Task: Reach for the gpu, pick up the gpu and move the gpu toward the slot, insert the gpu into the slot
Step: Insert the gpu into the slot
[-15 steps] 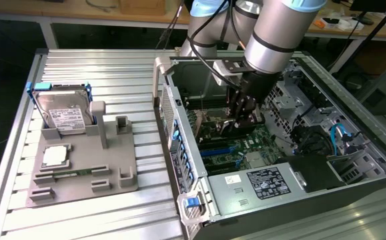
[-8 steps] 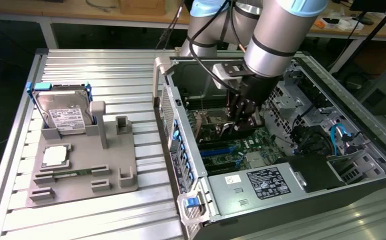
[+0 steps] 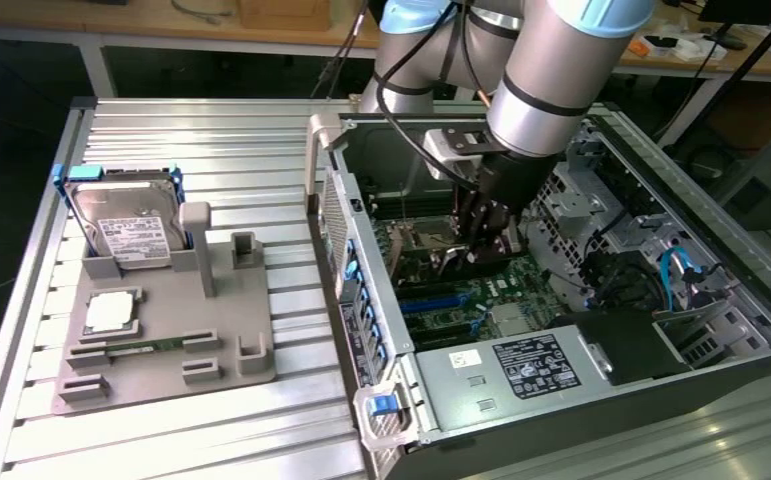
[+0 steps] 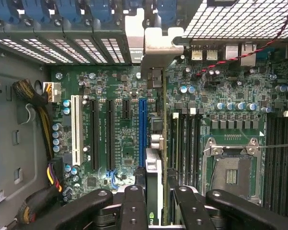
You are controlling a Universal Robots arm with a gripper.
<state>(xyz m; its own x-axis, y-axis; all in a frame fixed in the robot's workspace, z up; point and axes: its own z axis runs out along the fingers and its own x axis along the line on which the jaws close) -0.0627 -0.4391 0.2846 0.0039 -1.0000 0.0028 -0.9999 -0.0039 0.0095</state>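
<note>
Seating the gpu (image 4: 154, 172) well means holding it square: bracket (image 4: 158, 45) lined up with the rear of the case (image 3: 358, 300), bottom edge parallel to the blue slot (image 4: 143, 127), pressure straight down, no rocking. Pincer (image 4: 156, 211) is clamped on the card's edge, low over the motherboard (image 4: 101, 76). Gpu stands edge-on just beside that slot; whether it has entered, I cannot tell.
</note>
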